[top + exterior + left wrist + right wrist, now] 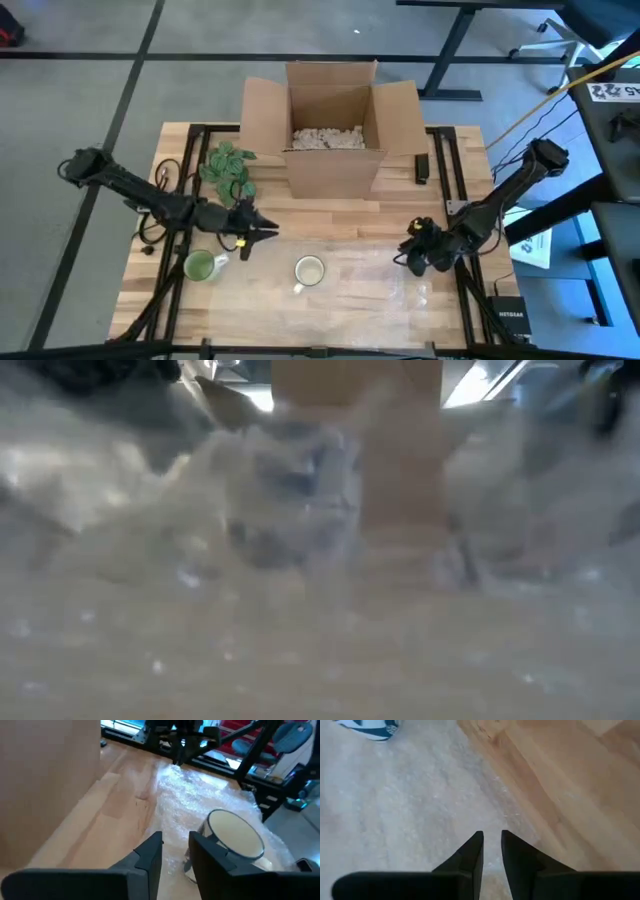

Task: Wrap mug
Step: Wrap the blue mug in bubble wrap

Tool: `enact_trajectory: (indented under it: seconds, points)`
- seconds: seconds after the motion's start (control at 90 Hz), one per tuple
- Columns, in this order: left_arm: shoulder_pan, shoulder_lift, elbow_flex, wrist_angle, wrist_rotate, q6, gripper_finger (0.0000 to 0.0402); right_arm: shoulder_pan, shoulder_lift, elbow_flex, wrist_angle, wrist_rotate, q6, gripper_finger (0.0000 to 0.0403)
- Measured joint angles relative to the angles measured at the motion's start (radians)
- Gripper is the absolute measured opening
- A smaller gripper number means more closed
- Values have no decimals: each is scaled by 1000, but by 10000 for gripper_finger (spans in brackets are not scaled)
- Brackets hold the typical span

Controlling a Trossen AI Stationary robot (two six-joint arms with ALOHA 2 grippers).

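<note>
White mug (309, 271) sits upright on a clear bubble wrap sheet (390, 285) at the front middle of the table (330, 225), not yet wrapped; the sheet lies flat, spreading from the mug toward the right arm's side. Looks like the early step: getting hold of the wrap. Left gripper (262, 235) hovers just behind and left of the mug, fingers (150, 852) slightly parted, holding nothing, mug just past its tips in the left wrist view. Right gripper (418, 250) is low over the sheet near its back right edge, fingers (472, 851) a narrow gap apart, nothing pinched as far as I can see. Next move likely calls for the right gripper to drop, pinch the sheet edge and fold it over the mug while the left steadies it. Thin film lies flat on the wood, so it's hard to catch. Green mug (201, 266) sits to the left, plant (230, 167) and open cardboard box (330, 130) behind; open room in the front and middle.
</note>
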Motion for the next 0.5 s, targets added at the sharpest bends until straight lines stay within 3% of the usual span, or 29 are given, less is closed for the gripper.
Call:
enact_trajectory:
  seconds: [0.267, 0.5]
  points:
    - [8, 0, 0, -4, 21, -2, 79, -2, 37, 1, 2, -89, 48, 53]
    - [11, 0, 0, -5, 21, 5, 79, -73, 95, 1, 20, -154, 48, 53]
